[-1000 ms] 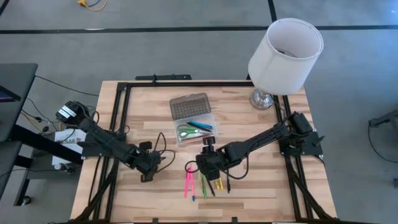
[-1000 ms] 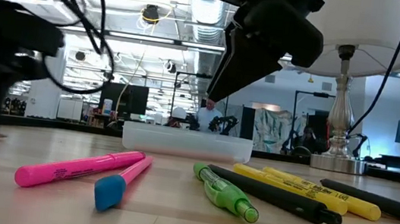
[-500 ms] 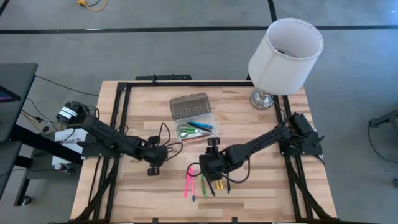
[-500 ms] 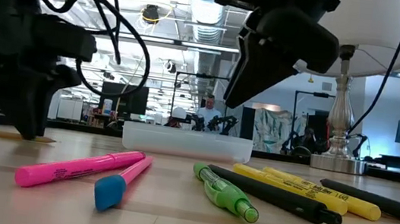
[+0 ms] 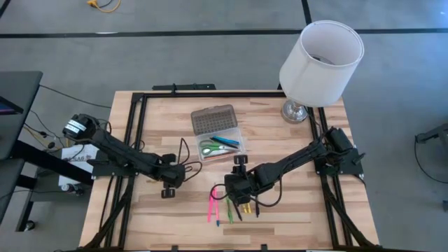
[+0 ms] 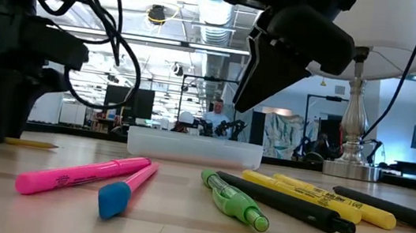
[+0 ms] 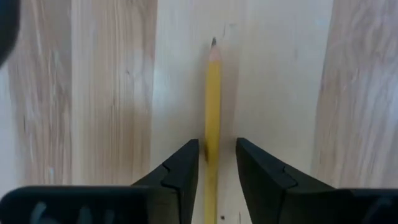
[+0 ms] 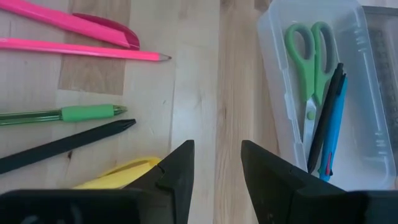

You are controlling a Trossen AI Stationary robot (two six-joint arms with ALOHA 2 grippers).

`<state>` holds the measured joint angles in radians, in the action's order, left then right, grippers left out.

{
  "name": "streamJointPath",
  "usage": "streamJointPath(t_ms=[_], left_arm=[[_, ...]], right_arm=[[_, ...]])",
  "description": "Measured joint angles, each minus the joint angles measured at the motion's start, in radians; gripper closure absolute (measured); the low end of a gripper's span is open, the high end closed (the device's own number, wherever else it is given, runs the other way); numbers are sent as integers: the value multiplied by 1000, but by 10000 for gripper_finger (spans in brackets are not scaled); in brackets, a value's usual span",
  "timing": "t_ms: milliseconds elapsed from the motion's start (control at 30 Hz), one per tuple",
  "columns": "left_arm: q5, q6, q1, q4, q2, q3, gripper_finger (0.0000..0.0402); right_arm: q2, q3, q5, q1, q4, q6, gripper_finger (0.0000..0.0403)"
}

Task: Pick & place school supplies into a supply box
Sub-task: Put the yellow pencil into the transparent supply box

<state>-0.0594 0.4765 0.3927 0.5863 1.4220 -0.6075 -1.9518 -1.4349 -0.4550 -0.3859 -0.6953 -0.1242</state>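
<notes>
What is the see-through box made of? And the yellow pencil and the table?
The supply box looks like clear, glossy plastic: the scissors show through its wall. The yellow pencil seems to be painted wood, since its sharpened tip is bare and tan. The table looks like pale wood with visible grain in joined planks, smooth, maybe varnished.

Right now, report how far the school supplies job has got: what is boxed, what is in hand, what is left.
Boxed: green-handled scissors and two pens, black and blue, lie in the clear supply box. In hand: nothing gripped; the left pincer straddles a yellow pencil lying on the table, fingers open. The right pincer hovers empty beside the box. Left: the pink, green, black and yellow pens on the table.
</notes>
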Motion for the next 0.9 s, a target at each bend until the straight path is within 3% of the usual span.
streamJointPath(t_ms=[433, 900], left_arm=[[63, 59, 34, 100, 1, 1, 330], [-6, 53, 46, 101, 2, 3, 331]], right_arm=[[0, 0, 0, 0, 11, 0, 276], [0, 0, 0, 0, 21, 0, 276]])
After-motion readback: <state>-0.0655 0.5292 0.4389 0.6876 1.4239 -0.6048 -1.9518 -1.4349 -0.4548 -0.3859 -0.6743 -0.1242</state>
